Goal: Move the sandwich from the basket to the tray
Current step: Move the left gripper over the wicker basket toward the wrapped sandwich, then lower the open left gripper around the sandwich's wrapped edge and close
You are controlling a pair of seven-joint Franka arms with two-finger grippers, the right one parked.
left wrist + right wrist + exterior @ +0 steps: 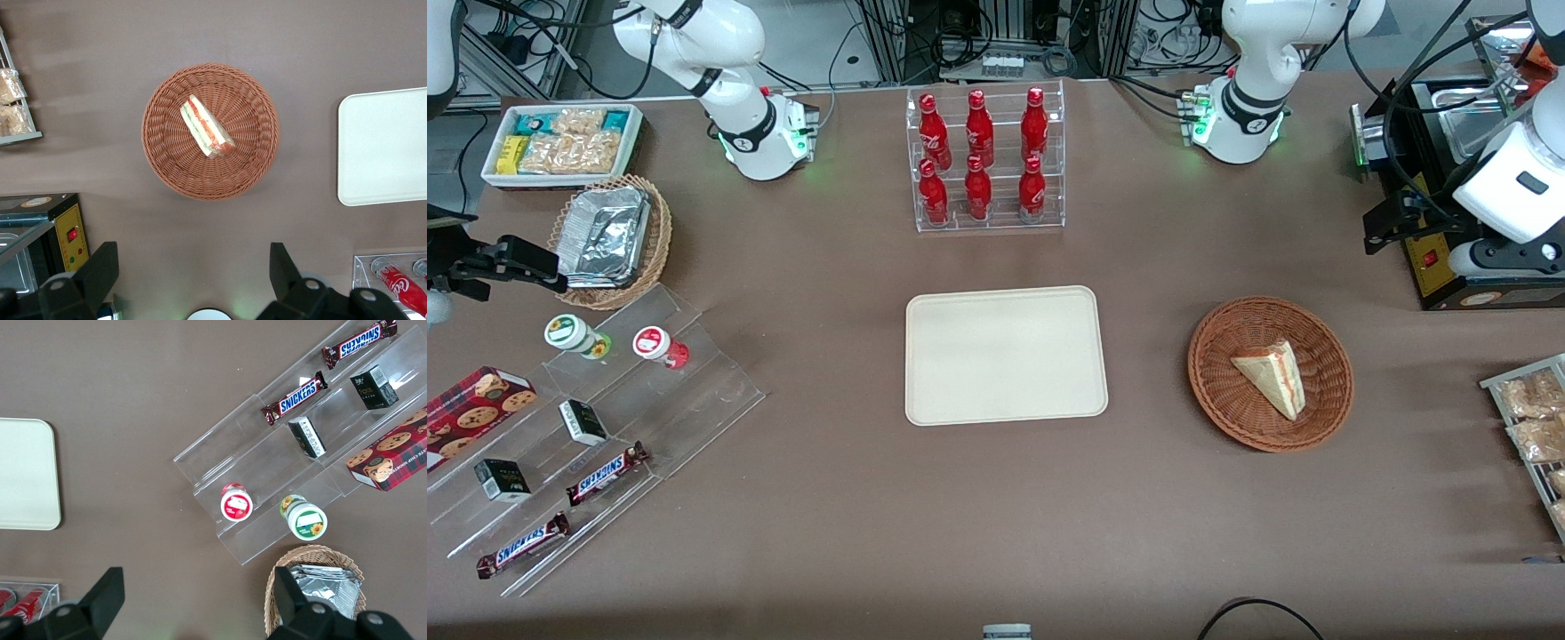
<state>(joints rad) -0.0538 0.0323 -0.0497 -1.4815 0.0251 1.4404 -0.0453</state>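
The sandwich (1272,378) (207,127), a pale bread wedge with red and green filling along its edge, lies in the round reddish-brown wicker basket (1218,391) (167,160). The cream tray (1005,356) (383,147) lies flat and bare at the table's middle, beside the basket. My gripper (1383,227) (193,263) hangs high above the table, farther from the front camera than the basket and toward the working arm's end. It is open, its black fingers (100,270) wide apart, and only bare tabletop shows between them. It touches neither basket nor sandwich.
A clear rack of red bottles (983,160) stands farther from the front camera than the tray. A black appliance (1449,267) sits beside my gripper, and a wire rack of snack packets (1529,427) lies at the working arm's end. Acrylic steps with snack bars (596,444) lie toward the parked arm's end.
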